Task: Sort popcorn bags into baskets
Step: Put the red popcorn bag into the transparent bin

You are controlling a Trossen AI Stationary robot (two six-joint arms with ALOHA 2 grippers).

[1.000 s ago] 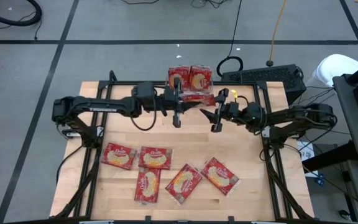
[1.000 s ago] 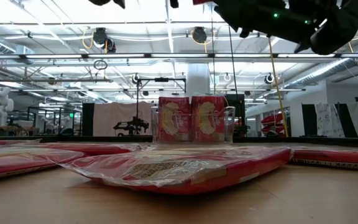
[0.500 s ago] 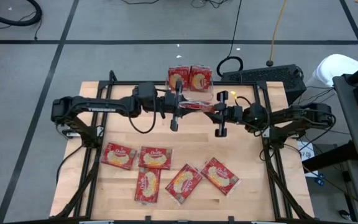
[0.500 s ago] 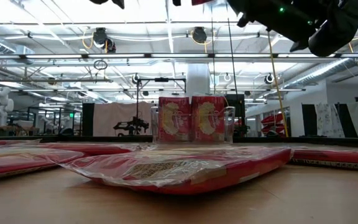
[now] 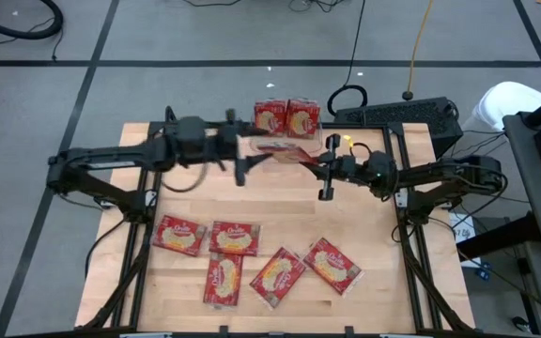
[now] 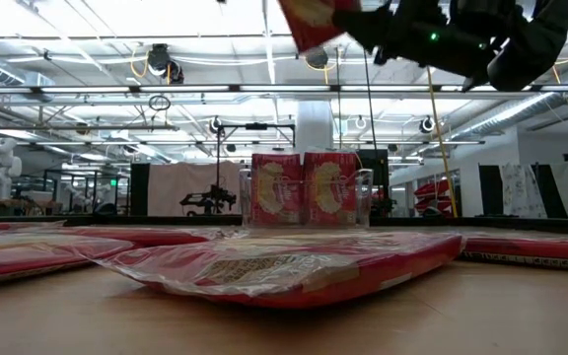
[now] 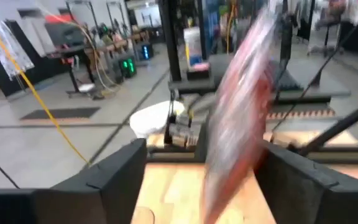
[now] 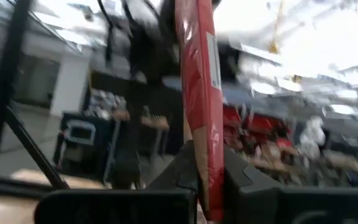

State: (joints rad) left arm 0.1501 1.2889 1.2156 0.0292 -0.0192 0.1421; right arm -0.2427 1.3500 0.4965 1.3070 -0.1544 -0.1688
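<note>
Above the wooden worktop (image 5: 186, 188), the popcorn bag (image 5: 285, 150) has passed from the released left pincer (image 5: 242, 161) to the right pincer (image 5: 319, 169), now clenched on it just beside the clear bin (image 5: 287, 120) at twelve o'clock.

A red popcorn bag (image 8: 199, 106) stands edge-on — pinched between the right gripper's (image 8: 209, 186) jaws.

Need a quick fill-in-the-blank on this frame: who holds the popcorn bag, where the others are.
1. The popcorn bag in the air is pinched by the ____ gripper.
2. The left gripper has its fingers ____ and holds nothing.
3. The clear basket at the table's far edge holds ____ bags standing upright side by side.
4. ____ popcorn bags lie flat on the near part of the table.

Missing words: right; open; two; Five
</note>
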